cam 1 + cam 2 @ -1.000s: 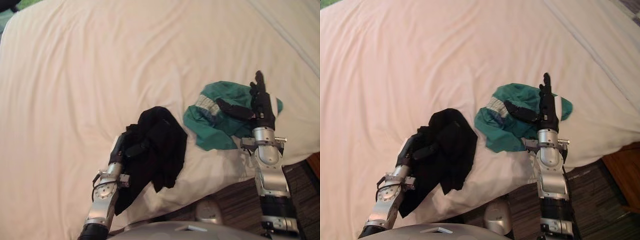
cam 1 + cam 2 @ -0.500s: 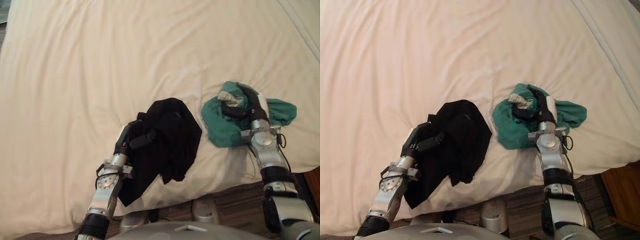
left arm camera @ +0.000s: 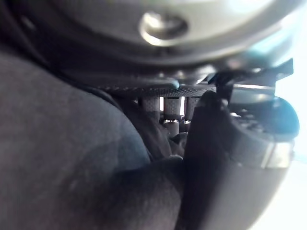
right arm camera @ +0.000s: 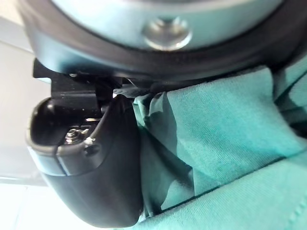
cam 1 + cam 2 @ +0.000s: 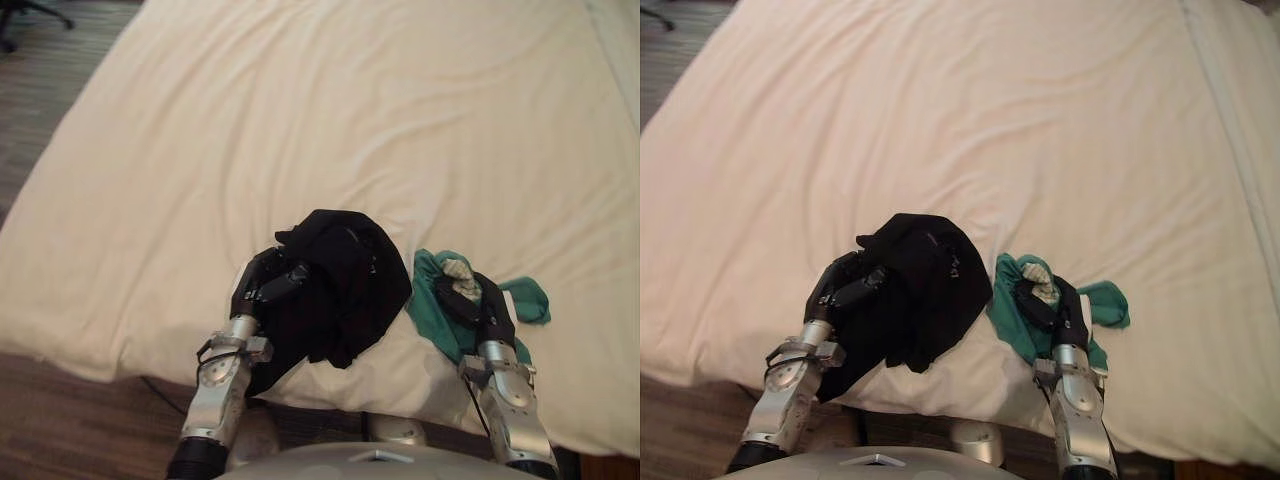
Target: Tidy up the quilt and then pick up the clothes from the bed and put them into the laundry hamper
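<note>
A black garment [image 5: 340,285] lies bunched near the bed's front edge, and my left hand [image 5: 262,285] is shut on its left side; the black cloth [image 3: 72,158] presses against the palm in the left wrist view. To its right, a green garment [image 5: 440,305] with a pale patch is gathered up, and my right hand [image 5: 478,308] is shut on it. In the right wrist view the green cloth [image 4: 225,139] is bunched between the thumb [image 4: 96,163] and the palm.
The cream quilt [image 5: 350,120] covers the bed smoothly, with shallow wrinkles. Dark wood floor [image 5: 50,60] shows at the far left and below the bed's front edge [image 5: 60,420]. A chair base [image 5: 25,10] stands at the top left corner.
My right hand has curled shut on the green garment and bunched it up. The camera has shifted, so more of the bed and the floor shows. The left hand keeps its hold.
</note>
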